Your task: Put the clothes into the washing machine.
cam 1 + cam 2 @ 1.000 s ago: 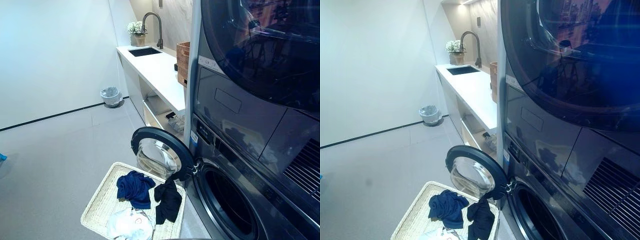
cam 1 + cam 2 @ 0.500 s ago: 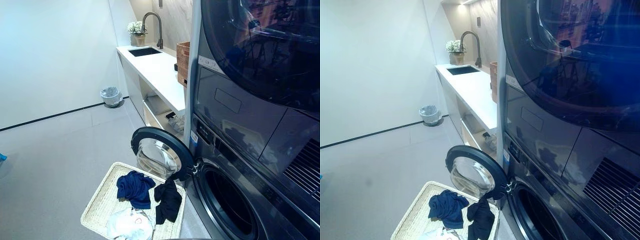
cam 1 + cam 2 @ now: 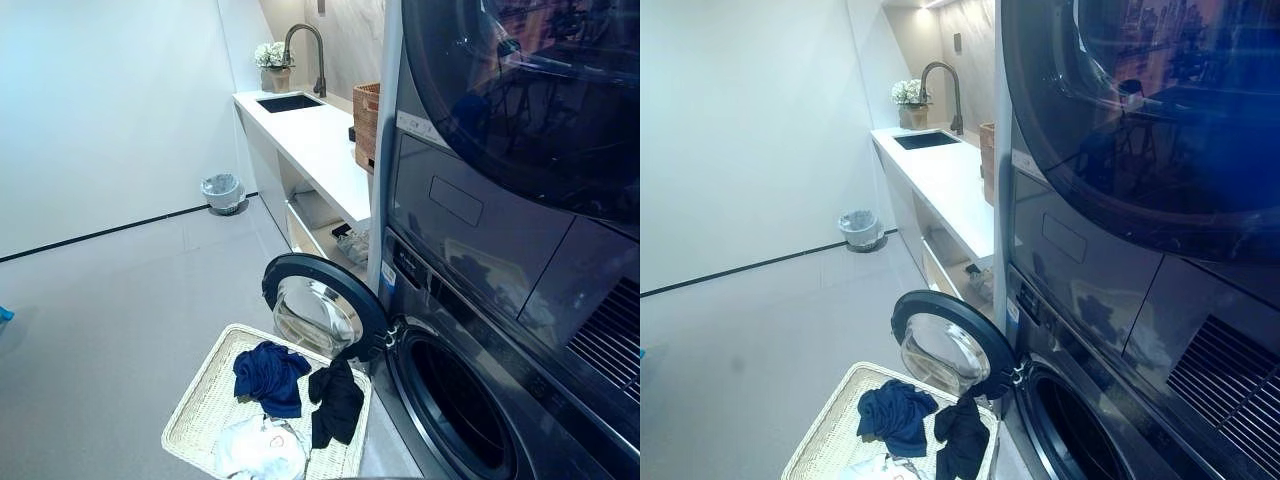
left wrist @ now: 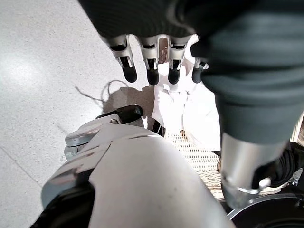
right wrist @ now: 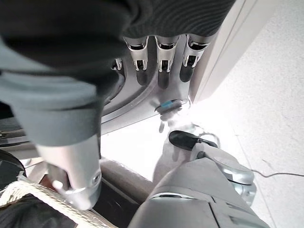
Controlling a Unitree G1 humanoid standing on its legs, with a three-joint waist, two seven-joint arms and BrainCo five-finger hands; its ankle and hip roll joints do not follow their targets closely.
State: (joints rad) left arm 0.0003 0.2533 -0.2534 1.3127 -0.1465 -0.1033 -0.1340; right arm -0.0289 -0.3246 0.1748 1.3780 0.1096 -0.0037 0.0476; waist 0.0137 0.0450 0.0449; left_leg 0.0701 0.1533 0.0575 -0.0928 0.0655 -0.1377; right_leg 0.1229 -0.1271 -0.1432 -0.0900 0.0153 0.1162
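Observation:
A pale woven basket (image 3: 190,402) stands on the floor in front of the washing machine (image 3: 455,415), whose round door (image 3: 320,305) is swung open to the left. In the basket lie a blue garment (image 3: 268,375) and a white garment (image 3: 260,450). A black garment (image 3: 335,400) lies inside the rim nearest the drum. My left hand (image 4: 150,71) hangs with straight fingers above the white garment (image 4: 190,109) and holds nothing. My right hand (image 5: 163,66) hangs open beside the machine's lower front, also with nothing in it.
A second dark machine (image 3: 520,100) is stacked above the washer. Behind it runs a white counter (image 3: 310,140) with a sink, a tap (image 3: 305,50), a flower pot (image 3: 270,62) and a wicker box (image 3: 366,120). A small bin (image 3: 222,192) stands by the far wall. Grey floor spreads to the left.

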